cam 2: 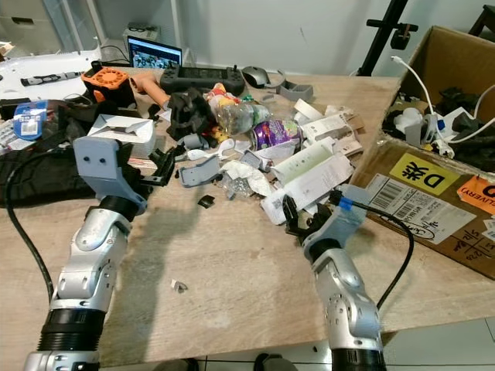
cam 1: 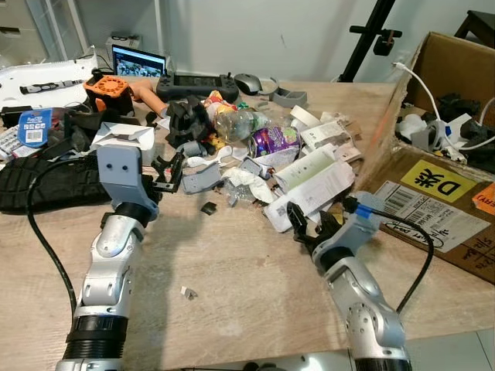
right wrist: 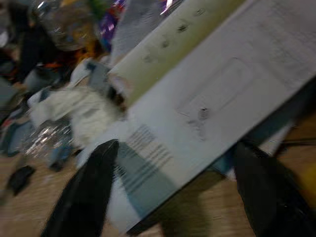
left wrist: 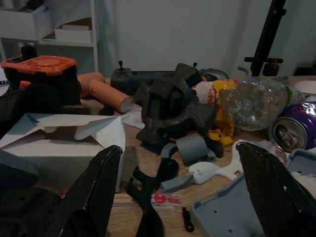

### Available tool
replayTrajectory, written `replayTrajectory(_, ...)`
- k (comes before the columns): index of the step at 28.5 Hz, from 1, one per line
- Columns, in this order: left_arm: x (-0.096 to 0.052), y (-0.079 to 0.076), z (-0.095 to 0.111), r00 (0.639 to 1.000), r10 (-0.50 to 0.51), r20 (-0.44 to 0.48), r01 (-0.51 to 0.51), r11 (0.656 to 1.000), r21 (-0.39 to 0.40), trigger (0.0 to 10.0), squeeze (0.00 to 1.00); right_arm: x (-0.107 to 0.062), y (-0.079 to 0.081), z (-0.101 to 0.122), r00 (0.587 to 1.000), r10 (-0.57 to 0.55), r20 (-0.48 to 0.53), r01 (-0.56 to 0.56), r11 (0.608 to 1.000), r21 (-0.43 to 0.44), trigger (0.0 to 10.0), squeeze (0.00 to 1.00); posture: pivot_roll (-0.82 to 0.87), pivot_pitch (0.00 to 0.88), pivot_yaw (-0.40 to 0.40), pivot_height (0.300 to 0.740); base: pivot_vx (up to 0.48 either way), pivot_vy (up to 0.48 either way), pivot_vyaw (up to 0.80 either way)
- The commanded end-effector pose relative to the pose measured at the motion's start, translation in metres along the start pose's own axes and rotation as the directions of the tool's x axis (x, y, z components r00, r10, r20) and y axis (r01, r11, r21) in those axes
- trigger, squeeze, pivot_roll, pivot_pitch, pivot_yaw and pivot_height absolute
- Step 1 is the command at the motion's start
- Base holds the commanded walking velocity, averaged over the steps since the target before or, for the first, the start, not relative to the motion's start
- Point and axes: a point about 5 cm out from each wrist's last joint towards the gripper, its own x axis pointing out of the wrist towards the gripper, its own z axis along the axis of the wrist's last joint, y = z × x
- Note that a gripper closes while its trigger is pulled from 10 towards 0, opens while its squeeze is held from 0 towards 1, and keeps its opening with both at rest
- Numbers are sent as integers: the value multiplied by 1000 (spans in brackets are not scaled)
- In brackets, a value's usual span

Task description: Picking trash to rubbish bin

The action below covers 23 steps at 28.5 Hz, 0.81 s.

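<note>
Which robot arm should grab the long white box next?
Probably the right. Its pincer is open and sits at the near end of the white box, which lies between its fingers in the right wrist view. The left pincer is over by the grey plastic bits.

On the pale wood table (cam 1: 232,263) lie a purple drink can (cam 1: 272,141), a clear plastic bottle (cam 1: 234,122), a white printed carton (cam 1: 313,185) and an orange plastic part (cam 1: 108,87).
</note>
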Motion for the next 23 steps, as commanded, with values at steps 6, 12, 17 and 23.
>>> replayTrajectory(6,-4,2,-4,1000,-1,-11,1,1000,15,10000,0,-5,12,-20,990,96,-104,-92,995,38,0,0,20,215,-69,740,0,0,0)
replayTrajectory(12,-3,-2,-4,1000,-7,-7,7,1000,3,10000,0,-9,26,-16,980,192,-51,-187,978,87,0,0,16,202,-62,740,0,0,0)
replayTrajectory(17,-2,-4,-3,1000,-13,-1,13,1000,5,10000,0,-8,32,-9,970,243,-1,-241,964,113,0,0,18,210,-64,740,0,0,0)
replayTrajectory(23,-1,-8,1,999,-13,32,14,1000,-11,10000,0,-3,63,47,871,411,271,-439,897,49,0,0,12,222,-64,740,0,0,0)
